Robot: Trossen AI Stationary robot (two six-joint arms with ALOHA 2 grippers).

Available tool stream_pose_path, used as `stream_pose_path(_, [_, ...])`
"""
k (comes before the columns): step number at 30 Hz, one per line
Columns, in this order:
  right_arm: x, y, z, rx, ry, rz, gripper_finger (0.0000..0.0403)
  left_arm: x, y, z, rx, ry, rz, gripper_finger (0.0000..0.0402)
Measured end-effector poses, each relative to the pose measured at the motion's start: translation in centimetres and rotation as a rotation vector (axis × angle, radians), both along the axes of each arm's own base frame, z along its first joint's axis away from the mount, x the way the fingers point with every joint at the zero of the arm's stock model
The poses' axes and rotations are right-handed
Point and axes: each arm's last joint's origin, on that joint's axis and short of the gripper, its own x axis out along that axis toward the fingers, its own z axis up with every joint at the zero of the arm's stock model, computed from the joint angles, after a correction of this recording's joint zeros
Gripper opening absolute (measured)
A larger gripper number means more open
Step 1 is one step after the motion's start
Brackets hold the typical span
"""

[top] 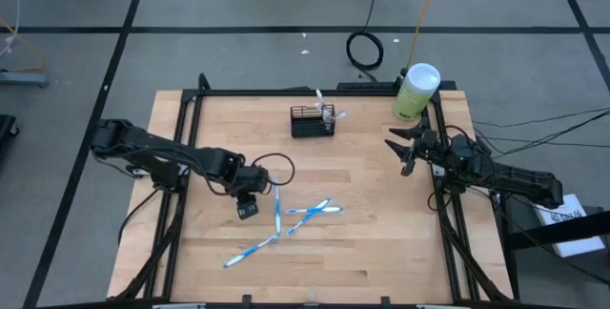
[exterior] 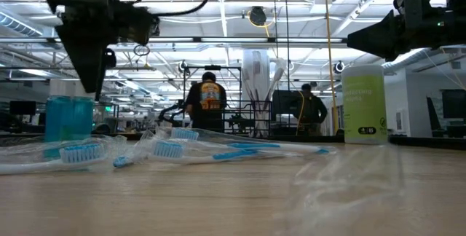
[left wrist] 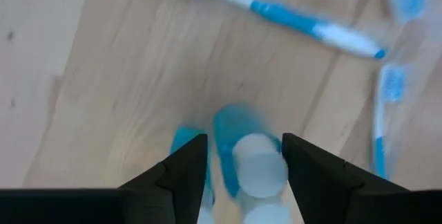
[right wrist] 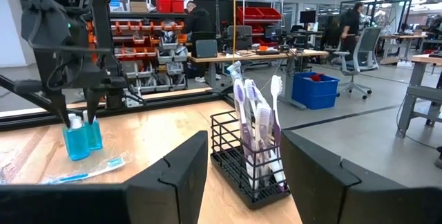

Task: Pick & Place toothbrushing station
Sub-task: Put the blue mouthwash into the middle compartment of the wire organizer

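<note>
— Two dark fingers (left wrist: 183, 175) of the left pincer (left wrist: 242, 172) filled the wrist camera's foreground. What stood between them?

— A small blue bottle with a white cap (left wrist: 257, 165), upright on the table (top: 372, 252). The fingers stood apart on either side of it; whether they touched it I could not tell. In the right wrist view the bottle (right wrist: 77, 137) looked like a pair of blue bottles side by side, the left pincer (right wrist: 76, 113) hanging straight down over them.

— And the toothbrushing station?

— The black wire basket (top: 313, 121) sat toward twelve o'clock on the table, well apart from both arms. Several toothbrushes (right wrist: 257, 124) stood upright in it, purple and white, some wrapped.

— How were the arms posed?

— The left arm reached in from nine o'clock, its pincer (top: 250, 199) pointing down left of centre. The right arm waited near two o'clock, its pincer (top: 405, 149) raised above the table, fingers apart and holding nothing, facing the basket.

— Anything else around?

— Loose blue-and-white toothbrushes (top: 310, 212) lay scattered just beside the left pincer, toward five o'clock. A tall pale-green canister with a white lid (top: 416, 92) stood at the one o'clock corner, near the right pincer. One loose toothbrush lay partly between the bottle and the basket.
</note>
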Motion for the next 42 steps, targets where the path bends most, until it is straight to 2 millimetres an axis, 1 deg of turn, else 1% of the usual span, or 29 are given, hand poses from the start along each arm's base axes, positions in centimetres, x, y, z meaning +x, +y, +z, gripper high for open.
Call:
stream_pose_path(18, [0.0,0.0,0.0,0.0,0.0,0.0,0.0171,-0.2,-1.1,0.1,0.001,-0.001,0.007,0.0191])
stream_pose_path(32, [0.0,0.0,0.0,0.0,0.0,0.0,0.0171,-0.2,-1.0,0.1,0.039,-0.011,0.025,0.019])
stream_pose_path(35, [0.0,0.0,0.0,0.0,0.0,0.0,0.0171,-0.2,-1.0,0.1,0.038,-0.011,0.028,0.0174])
stream_pose_path(41, [0.0,0.0,0.0,0.0,0.0,0.0,0.0171,-0.2,-1.0,0.1,0.036,-0.012,0.026,0.0097])
stream_pose_path(42, [0.0,0.0,0.0,0.0,0.0,0.0,0.0171,-0.2,-1.0,0.1,0.035,-0.012,0.025,0.0095])
